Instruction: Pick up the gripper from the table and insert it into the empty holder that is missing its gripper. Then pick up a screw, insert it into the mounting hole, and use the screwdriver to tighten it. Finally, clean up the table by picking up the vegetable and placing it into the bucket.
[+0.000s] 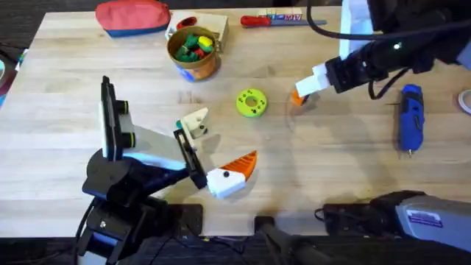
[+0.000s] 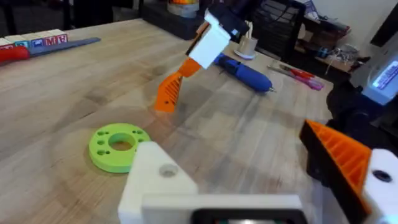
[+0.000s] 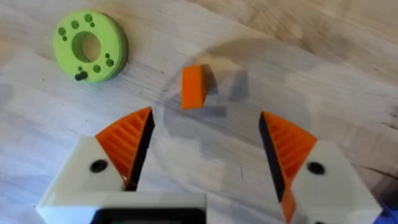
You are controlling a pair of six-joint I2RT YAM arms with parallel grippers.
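Two arms work over one wooden table (image 1: 73, 59). From the overhead view the right gripper (image 1: 300, 94) hangs at about 2 o'clock from the lime-green disc (image 1: 251, 103), its jaws spread wide; its wrist view shows the two orange ribbed pads (image 3: 127, 140) straddling bare wood, with the small loose orange gripper tip (image 3: 193, 86) lying on the table just beyond them, untouched. The left gripper (image 1: 221, 154) sits at 7 o'clock from the disc, also spread apart: one finger carries an orange tip (image 1: 241, 165), the other is the bare cream holder (image 1: 196, 122), near the disc but apart from it. Something teal peeks out at the holder's edge, too hidden to name. One thick blue screwdriver (image 1: 410, 116) lies well off at 3 o'clock from the disc, and one red-handled knife-like tool lies along the far edge. One bucket (image 1: 193, 51) of coloured toy pieces stands at 11 o'clock from the disc, with one red pouch (image 1: 134, 16) beyond it. The right wrist view picks out the disc's centre hole (image 3: 87, 45), ringed by smaller holes, one with a dark speck; the left wrist view shows the right gripper's fingers tilted down just above the table.
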